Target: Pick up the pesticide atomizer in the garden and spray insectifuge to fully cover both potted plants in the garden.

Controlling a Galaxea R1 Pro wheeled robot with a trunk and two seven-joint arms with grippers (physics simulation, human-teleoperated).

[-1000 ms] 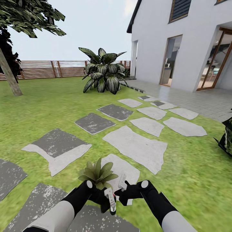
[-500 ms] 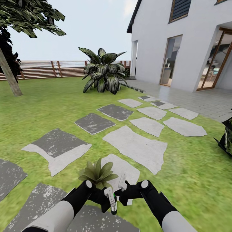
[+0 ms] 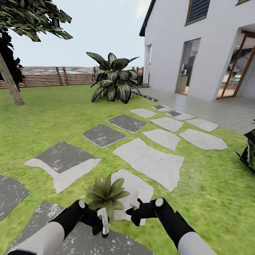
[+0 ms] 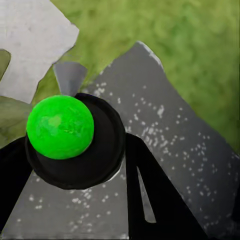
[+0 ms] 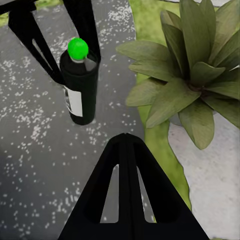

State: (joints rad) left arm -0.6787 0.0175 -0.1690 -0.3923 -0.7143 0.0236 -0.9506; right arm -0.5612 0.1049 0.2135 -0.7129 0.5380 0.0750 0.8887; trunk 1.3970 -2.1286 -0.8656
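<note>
A small potted plant (image 3: 107, 191) with pointed green leaves is seen low in the head view, and every place here is told from it. Far beyond it and well off to its left, a leaning tree trunk (image 3: 10, 83) is seen, with a brown slat fence (image 3: 53, 75) behind the lawn (image 3: 53, 117). On the plant's left side, flat grey stepping stones (image 3: 62, 161) are laid in the grass.

Just beside the plant, on its left, the left gripper (image 3: 102, 221) is held over a dark speckled stone (image 3: 46, 216). A spray bottle (image 3: 104, 219) is clamped between its two black fingers. In the left wrist view the bottle (image 4: 75, 140) is seen from above as a black round shape with a bright green cap (image 4: 60, 126), and a black finger (image 4: 150, 195) is pressed against its side. In the right wrist view the same bottle (image 5: 79, 90) is seen upright with a white label, next to the plant (image 5: 192, 75) but not touching it.

Just beside the plant, on its right, the right gripper (image 3: 134, 205) is held over a pale stone (image 3: 132, 187). In the right wrist view its fingers (image 5: 125, 200) are seen pressed together with nothing between them.

Far behind the plant, a big dark bush (image 3: 113, 79) with broad leaves is seen. Beyond the plant and well off to its right, more pale stones (image 3: 203, 140) are laid, then grey paving (image 3: 219, 111) and a white house (image 3: 198, 46) with glass doors.
</note>
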